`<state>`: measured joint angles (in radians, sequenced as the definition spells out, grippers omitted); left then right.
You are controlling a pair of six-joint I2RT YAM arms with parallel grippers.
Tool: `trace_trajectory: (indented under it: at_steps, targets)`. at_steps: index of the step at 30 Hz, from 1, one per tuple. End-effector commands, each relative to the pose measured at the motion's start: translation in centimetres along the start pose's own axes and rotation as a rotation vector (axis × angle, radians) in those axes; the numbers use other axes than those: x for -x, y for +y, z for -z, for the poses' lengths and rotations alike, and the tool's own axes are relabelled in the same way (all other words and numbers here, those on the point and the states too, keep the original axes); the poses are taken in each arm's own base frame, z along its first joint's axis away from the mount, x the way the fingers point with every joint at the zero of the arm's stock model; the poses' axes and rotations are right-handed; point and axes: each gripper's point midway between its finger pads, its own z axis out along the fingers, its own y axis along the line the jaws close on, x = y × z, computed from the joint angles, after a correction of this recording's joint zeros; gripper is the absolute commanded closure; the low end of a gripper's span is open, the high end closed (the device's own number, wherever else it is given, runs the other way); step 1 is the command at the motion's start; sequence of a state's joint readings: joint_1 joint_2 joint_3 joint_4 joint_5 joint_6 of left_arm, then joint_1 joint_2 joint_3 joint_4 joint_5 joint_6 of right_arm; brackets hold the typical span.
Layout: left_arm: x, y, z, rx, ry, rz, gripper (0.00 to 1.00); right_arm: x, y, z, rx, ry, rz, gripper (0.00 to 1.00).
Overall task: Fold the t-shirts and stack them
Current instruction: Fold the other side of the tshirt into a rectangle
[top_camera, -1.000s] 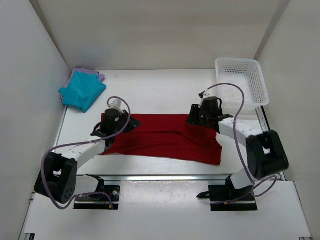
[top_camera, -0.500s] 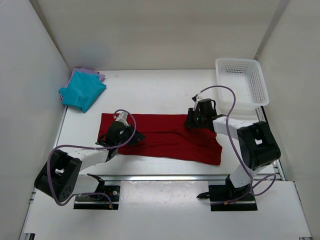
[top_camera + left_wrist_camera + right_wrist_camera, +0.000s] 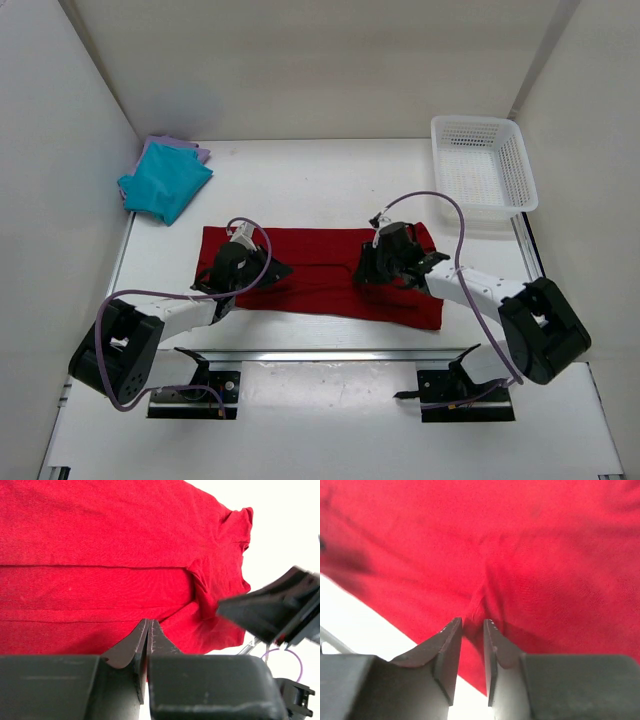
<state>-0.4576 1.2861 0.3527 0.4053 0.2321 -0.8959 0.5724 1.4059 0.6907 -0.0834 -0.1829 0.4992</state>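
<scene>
White table, three t-shirts, one basket

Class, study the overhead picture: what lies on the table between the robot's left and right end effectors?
Only the red shirt, lying spread out with a lengthwise crease. The overhead view shows it, and nothing else sits in that stretch.

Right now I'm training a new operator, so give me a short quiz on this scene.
1. True or false: the white plastic mesh basket holds a shirt.
2. Fill in: the folded teal blue fabric t-shirt lies on a ____.
3. The right gripper pinches: A the basket, B the dark red fabric t-shirt, C nothing.
Key: 1 false; 2 lavender purple t-shirt; 3 C.
</scene>
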Motion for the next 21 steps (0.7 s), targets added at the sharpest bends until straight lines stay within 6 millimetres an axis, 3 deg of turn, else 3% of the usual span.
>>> trace_trajectory:
  at_steps: [1,4,6,8,9,10,12,16,18,21]
  targets:
    - [1.4,-1.4,0.3,-0.06,-0.036,0.005,0.89,-0.5,1.9,0.9,0.05,-0.032,-0.066,0.76]
    - [1.8,-1.3,0.8,-0.061,-0.054,0.012,0.89,-0.7,3.1,2.2,0.093,-0.031,-0.043,0.77]
    - [2.2,-1.8,0.9,-0.074,-0.069,0.008,0.89,0.0,2.4,3.4,0.055,-0.081,-0.022,0.76]
    - [2.5,-2.5,1.0,-0.081,-0.084,-0.019,0.9,1.8,-0.3,4.8,-0.001,-0.157,-0.056,0.76]
    - [2.3,-2.9,0.8,-0.079,-0.083,-0.027,0.89,2.2,-2.2,5.2,-0.026,-0.185,-0.093,0.82]
    - [2.0,-3.7,0.6,-0.093,-0.075,-0.043,0.89,2.5,-2.7,5.5,-0.01,-0.201,-0.108,0.87]
    - [1.7,-4.6,-0.1,-0.099,-0.063,-0.068,0.88,2.1,-5.5,5.3,-0.049,-0.204,-0.162,0.92]
    - [1.0,-5.5,-2.0,-0.11,-0.009,-0.077,0.88,-0.6,-5.3,3.6,-0.039,-0.124,-0.143,0.95]
    - [0.8,-4.8,-2.8,-0.099,0.009,-0.044,0.88,-2.4,-4.6,2.9,-0.048,-0.08,-0.122,0.99]
    - [0.6,-2.5,-3.7,-0.059,0.036,0.011,0.88,-5.6,-5.4,2.4,-0.075,-0.02,-0.153,1.0]
